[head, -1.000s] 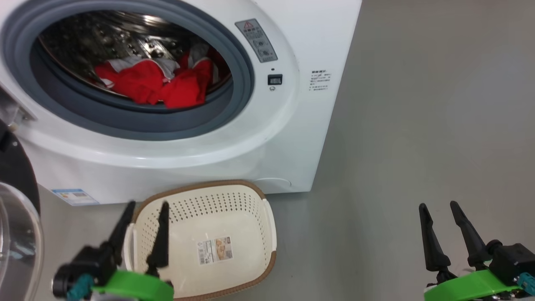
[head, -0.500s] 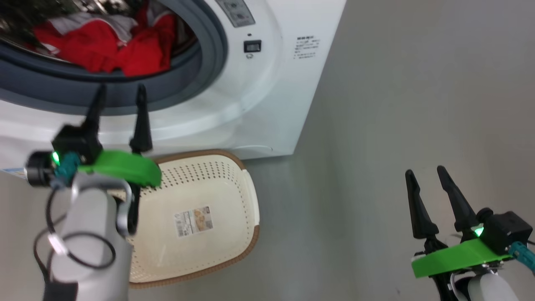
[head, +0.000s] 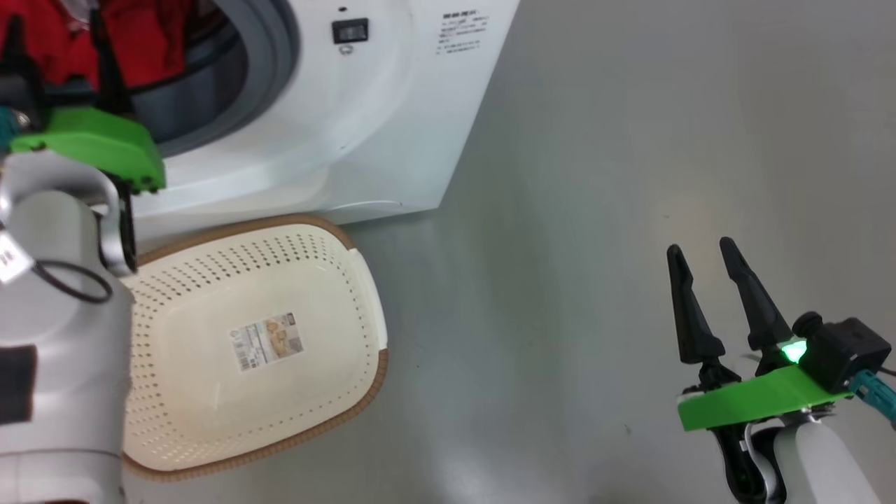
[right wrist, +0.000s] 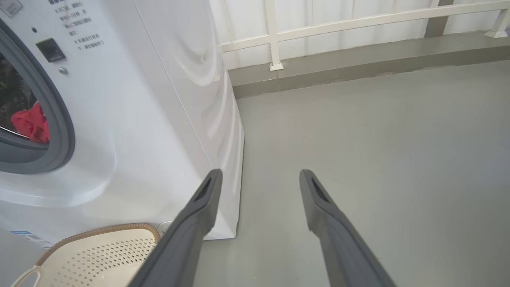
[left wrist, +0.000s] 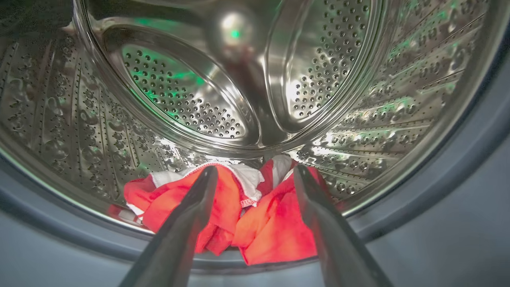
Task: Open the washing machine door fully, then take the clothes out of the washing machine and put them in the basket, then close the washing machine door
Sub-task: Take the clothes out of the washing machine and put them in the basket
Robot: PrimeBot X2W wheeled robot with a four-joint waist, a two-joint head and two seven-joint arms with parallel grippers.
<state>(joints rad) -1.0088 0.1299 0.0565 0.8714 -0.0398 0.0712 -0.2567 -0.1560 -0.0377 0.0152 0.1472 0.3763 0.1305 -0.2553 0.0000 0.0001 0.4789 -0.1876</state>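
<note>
Left tool (left wrist: 255, 169) had moved to the drum (left wrist: 358, 79) mouth, jaws apart; I meant to straddle the clothes (left wrist: 275, 227) deeply before closing.

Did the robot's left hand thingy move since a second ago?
Yes. The left gripper went forward from the left rim of the basket to the mouth of the washing machine, its open jaws now pointing at the clothes.

floor (right wrist: 378, 159): smooth grey, glossy | back: raised grey kerb (right wrist: 358, 63) | white railing (right wrist: 271, 28), perhaps before pale panels (right wrist: 310, 12)
</note>
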